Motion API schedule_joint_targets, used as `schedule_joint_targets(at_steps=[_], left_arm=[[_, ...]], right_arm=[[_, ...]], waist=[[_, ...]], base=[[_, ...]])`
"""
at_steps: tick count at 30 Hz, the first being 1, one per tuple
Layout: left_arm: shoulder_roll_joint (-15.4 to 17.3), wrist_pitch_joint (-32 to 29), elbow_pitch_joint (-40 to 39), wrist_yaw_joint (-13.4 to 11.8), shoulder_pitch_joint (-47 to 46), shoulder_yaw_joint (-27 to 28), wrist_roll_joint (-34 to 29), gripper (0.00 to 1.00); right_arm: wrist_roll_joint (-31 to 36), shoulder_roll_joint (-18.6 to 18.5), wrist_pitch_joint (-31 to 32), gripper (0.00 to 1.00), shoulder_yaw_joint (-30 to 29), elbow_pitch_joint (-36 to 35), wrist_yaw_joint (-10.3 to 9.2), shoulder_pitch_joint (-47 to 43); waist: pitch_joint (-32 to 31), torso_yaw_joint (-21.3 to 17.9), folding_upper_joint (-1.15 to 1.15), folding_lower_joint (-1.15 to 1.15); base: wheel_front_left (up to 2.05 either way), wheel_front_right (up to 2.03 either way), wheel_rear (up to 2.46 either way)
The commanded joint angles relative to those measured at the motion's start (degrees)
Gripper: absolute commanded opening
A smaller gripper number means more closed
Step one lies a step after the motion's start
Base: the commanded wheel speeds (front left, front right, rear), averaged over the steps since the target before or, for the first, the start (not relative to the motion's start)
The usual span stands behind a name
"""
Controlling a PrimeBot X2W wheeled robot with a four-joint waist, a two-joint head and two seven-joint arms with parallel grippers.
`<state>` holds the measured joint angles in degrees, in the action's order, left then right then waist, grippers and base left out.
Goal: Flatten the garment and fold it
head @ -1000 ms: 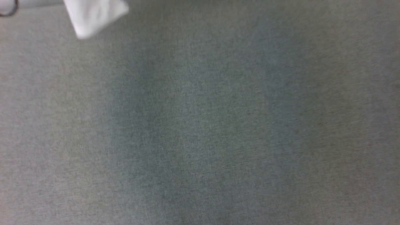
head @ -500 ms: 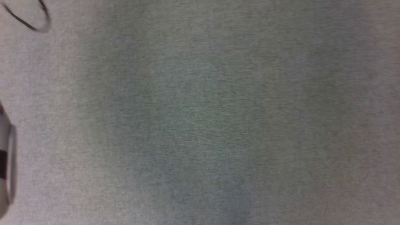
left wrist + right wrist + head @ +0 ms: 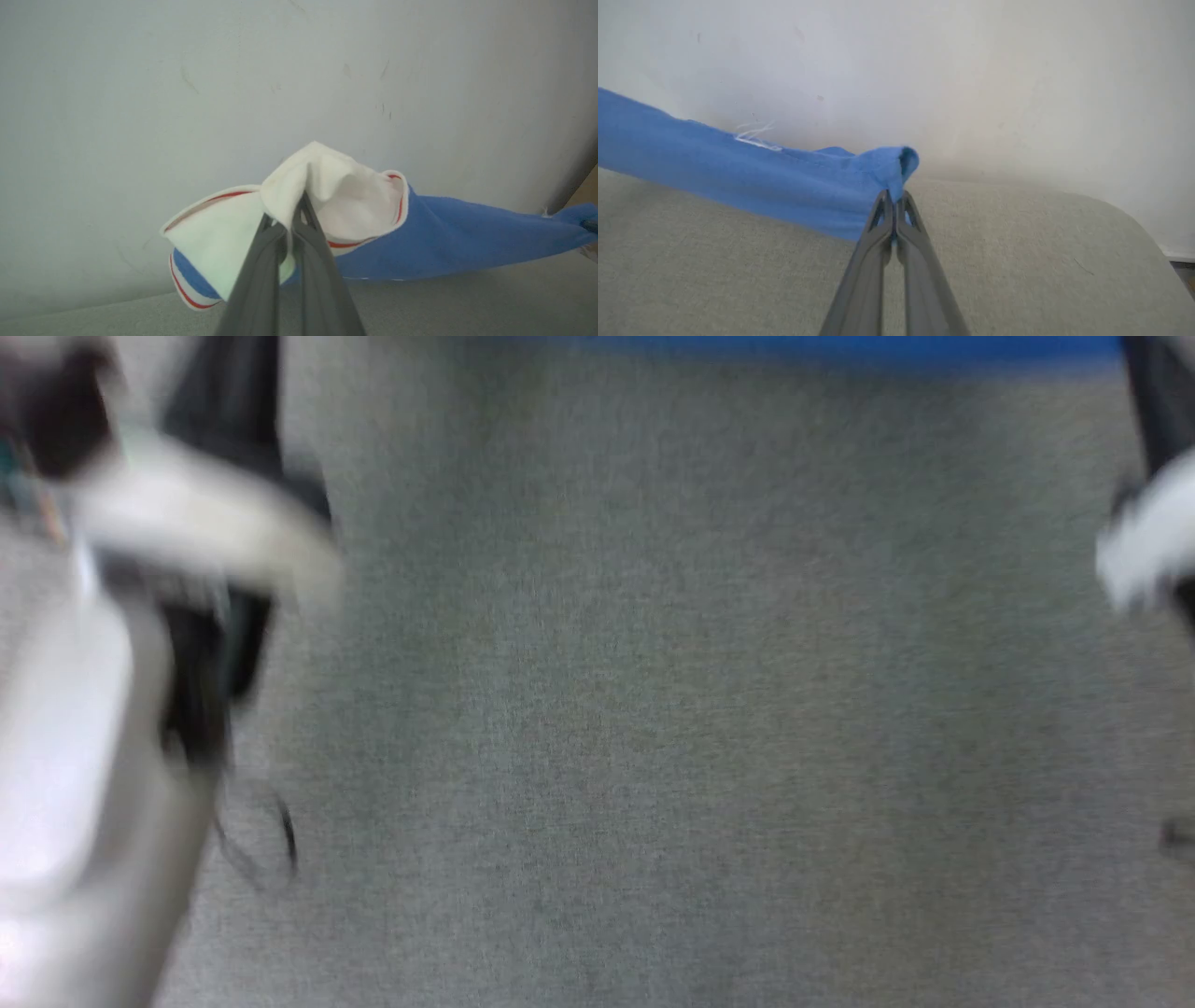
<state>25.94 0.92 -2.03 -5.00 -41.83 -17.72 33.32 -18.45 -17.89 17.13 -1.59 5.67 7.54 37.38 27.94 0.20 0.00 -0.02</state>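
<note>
The garment [image 3: 448, 242] is a royal-blue shirt with white, red-striped sleeves, held up off the grey surface and stretched between both arms. My left gripper [image 3: 299, 205] is shut on a bunched white sleeve [image 3: 336, 186]. My right gripper [image 3: 894, 198] is shut on a blue corner of the garment [image 3: 784, 182], which runs off to the left of that view. In the blurred head view a strip of the blue garment [image 3: 803, 350] crosses the top edge, with my pale left arm [image 3: 93, 691] at the left and my right arm [image 3: 1153, 537] at the right edge.
A grey fabric-covered surface [image 3: 653, 709] lies below the garment, and its rounded corner [image 3: 1125, 219] is seen in the right wrist view. A pale wall [image 3: 233, 84] stands behind. A thin dark cable loop [image 3: 271, 845] hangs by my left arm.
The head camera has swung, so the whole picture has shifted: both arms and a blue strip of the garment have come into it. The white cloth seen at top left a second ago is gone.
</note>
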Motion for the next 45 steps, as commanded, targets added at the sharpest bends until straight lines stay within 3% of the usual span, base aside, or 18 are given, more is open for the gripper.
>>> schedule_joint_targets(at_steps=[1,5,12,22,32,38,45], left_arm=[[0.44,0.2,-1.29,-0.75,2.11,0.53,0.53,0.0],[0.61,0.81,-11.11,-3.85,19.31,2.8,5.32,0.0],[3.27,-3.01,-17.08,-2.85,45.53,0.57,13.48,0.0],[7.02,-12.05,-17.84,-2.9,59.49,-3.03,21.02,0.0],[12.3,-18.28,-23.59,-5.16,68.54,-2.73,25.56,0.0],[14.57,-17.03,-27.89,-5.8,67.66,-0.22,23.32,0.0],[18.96,-18.83,-29.04,-4.02,57.13,0.46,16.36,0.0]], right_arm=[[-0.34,0.33,0.05,0.0,-0.57,-1.09,-0.05,-1.79],[-1.85,3.25,1.49,0.0,-4.69,-9.24,-0.05,-15.76],[-1.4,7.47,4.43,0.0,-7.85,-16.04,-0.05,-36.05],[-5.99,6.24,12.31,0.0,-5.58,-20.67,-0.05,-53.18],[-10.51,6.06,23.91,0.0,-8.41,-26.46,-0.05,-64.55],[-9.72,6.89,23.4,0.0,-11.0,-30.43,-0.05,-63.69],[-7.22,4.58,20.69,0.0,-12.16,-31.39,-0.05,-55.81]], waist=[[-5.3,-0.8,0.0,0.02],[-8.65,-1.51,0.0,0.02],[-14.72,-1.01,0.0,0.02],[-20.34,0.63,0.0,0.02],[-23.84,1.91,0.0,0.02],[-22.89,1.93,0.0,0.02],[-18.49,1.11,0.0,0.02]], base=[[0.0,0.0,0.0],[0.0,0.0,0.0],[0.0,0.0,0.0],[0.0,0.0,0.0],[0.0,0.0,0.0],[0.0,0.0,0.0],[0.0,0.0,0.0]])
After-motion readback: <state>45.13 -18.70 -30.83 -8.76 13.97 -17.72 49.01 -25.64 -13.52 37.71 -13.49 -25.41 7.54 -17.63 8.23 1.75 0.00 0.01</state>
